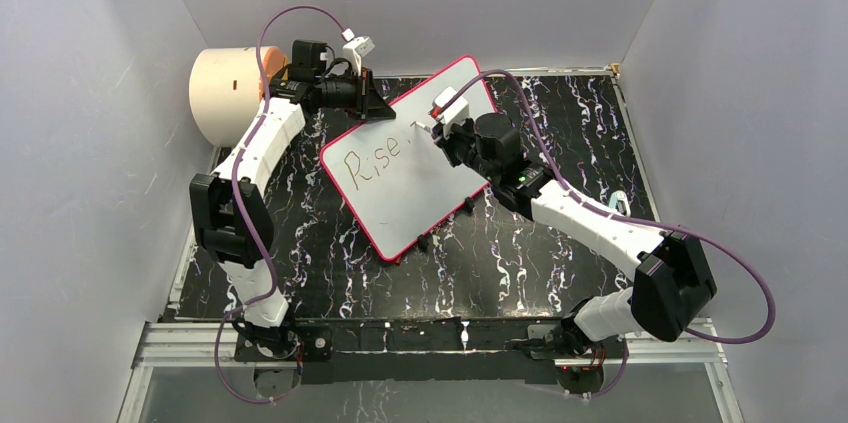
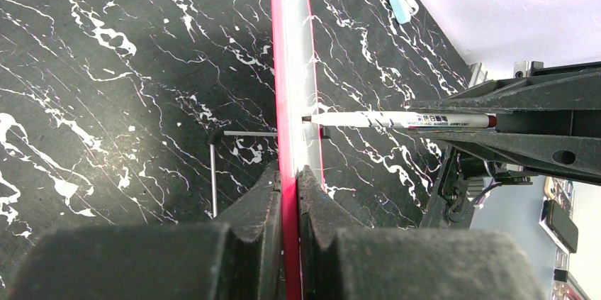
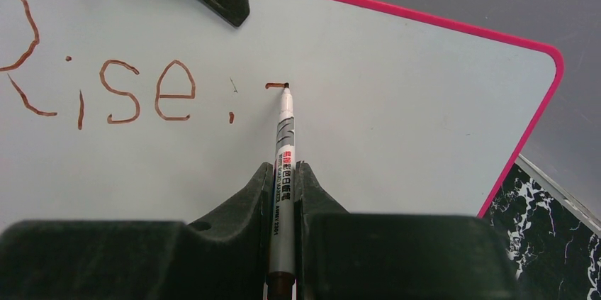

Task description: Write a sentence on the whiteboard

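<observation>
Right fingers tight around marker, tip on whiteboard after "Rise,"; left fingers tight on its rim.

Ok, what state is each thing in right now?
whiteboard: clamped at its rim, partly written.
sentence: unfinished, "Rise," plus one short stroke.
marker: uncapped, tip on the whiteboard.
left gripper: shut on the whiteboard.
right gripper: shut on the marker.

The whiteboard is on the table, in the middle. The marker tip touches it just right of the sentence. A cylinder stands behind, left.
</observation>
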Controlling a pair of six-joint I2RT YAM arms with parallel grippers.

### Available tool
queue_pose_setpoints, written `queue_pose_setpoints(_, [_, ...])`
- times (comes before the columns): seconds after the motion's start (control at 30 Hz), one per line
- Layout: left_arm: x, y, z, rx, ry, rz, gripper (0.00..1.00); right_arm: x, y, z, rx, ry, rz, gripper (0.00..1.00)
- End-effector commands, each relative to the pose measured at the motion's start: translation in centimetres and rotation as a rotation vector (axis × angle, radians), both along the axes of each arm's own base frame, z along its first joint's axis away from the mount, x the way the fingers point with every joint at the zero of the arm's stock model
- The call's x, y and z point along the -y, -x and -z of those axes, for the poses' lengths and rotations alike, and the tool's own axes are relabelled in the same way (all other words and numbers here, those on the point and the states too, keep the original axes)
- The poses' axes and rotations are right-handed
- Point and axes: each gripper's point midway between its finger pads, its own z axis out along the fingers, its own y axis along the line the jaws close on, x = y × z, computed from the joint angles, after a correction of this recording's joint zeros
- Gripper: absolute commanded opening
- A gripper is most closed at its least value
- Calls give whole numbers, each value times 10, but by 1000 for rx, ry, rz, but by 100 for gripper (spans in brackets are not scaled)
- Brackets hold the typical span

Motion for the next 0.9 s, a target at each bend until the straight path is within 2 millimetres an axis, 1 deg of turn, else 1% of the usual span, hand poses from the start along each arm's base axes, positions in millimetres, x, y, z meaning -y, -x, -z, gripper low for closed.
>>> queue_pose_setpoints(0.0, [2, 47, 68, -252, -104, 89, 0, 2, -18, -30, 83, -48, 49, 0])
queue_pose_setpoints(0.27, [2, 47, 69, -251, -109, 85, 0, 5, -22, -31, 87, -55, 65, 0])
queue_pose_setpoints(0.63, [1, 45, 71, -254, -117, 76, 0, 3, 1, -63, 131, -128, -28, 0])
queue_pose_setpoints(0.73, [1, 46, 71, -253, -117, 76, 0, -1, 3, -66, 130, -134, -46, 0])
queue_pose_setpoints(0.87, [1, 46, 70, -253, -116, 77, 0, -2, -1, -63, 125, -126, -41, 0])
